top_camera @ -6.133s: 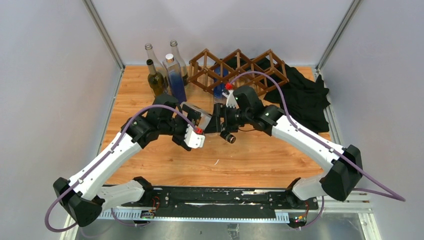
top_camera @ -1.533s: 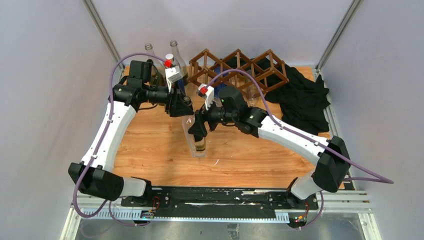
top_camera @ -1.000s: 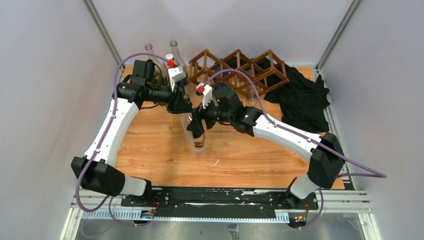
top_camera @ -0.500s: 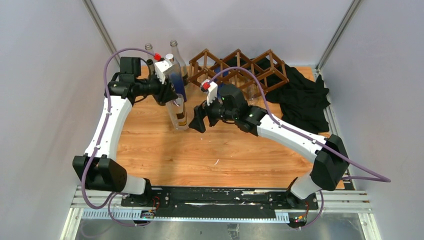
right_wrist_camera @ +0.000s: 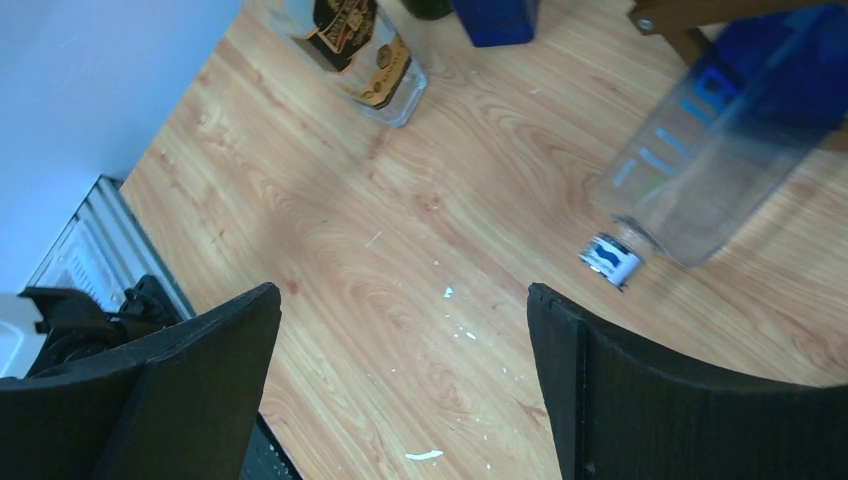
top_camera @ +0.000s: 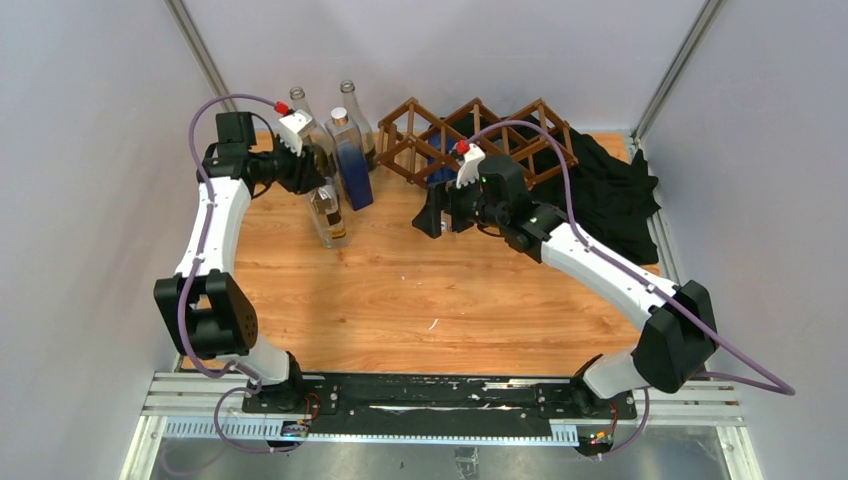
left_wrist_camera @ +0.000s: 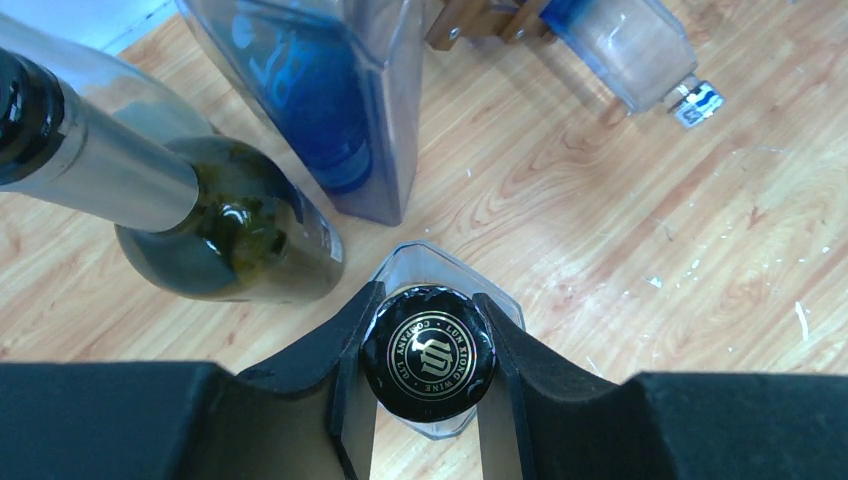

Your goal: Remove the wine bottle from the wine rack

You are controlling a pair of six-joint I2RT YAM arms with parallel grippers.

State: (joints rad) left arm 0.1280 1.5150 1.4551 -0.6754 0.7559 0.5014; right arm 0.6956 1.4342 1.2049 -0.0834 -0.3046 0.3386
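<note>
Brown wooden wine rack sits far back on the surface; the wine bottle is upright, left of it. Left wrist: left gripper clamps its black cap, green bottle just beside. Right wrist: right gripper gapes empty.

Overhead camera, high at the near side, looks down and toward the back: the whole pale wooden tabletop is in frame. Left wrist camera stares straight down, close, at the clear square bottle with a black cap. Right wrist camera, higher and tilted, catches that bottle upper left; both wrist views share the blue-tinted clear bottle lying sideways.
</note>
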